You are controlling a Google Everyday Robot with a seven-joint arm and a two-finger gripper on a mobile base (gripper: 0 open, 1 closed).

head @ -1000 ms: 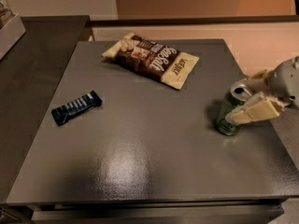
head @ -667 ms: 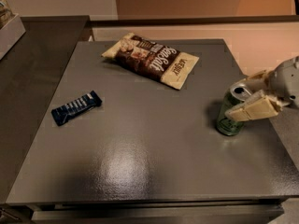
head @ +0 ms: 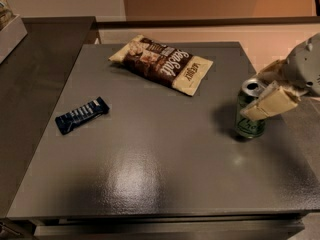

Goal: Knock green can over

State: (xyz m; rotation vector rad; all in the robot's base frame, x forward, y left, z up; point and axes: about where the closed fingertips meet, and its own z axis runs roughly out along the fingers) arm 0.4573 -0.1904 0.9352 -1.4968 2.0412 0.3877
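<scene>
The green can (head: 250, 125) is held upright just above the grey table (head: 150, 174), near its right edge, about halfway between the back and the front. Its silver top with the opening faces up, and pale markings show on its side. The lower part of the can is free to see; the upper part is partly covered.

What covers it is the gripper (head: 253, 95), which comes in from the right side, at the height of the can's top. Its two pale fingers (head: 272, 101) are closed, pinching the can's upper part. The nearer finger lies slanted across the front of the can's upper part and seems to touch it. The other finger is behind and to the right of the rim. The grey body of the arm (head: 305, 66) is just behind them, at the right border of the view.

To the left of the can the table surface is bare for a good way, and nothing stands on that side near it. A snack bag (head: 162, 64), brown and cream, lies flat at the back of the table, well apart from the can. A small dark blue bar (head: 81, 115) lies on the left side, far from the can. Beyond the left edge of the table is a darker counter (head: 35, 79), and a pale box (head: 11, 34) sits at its far corner.
</scene>
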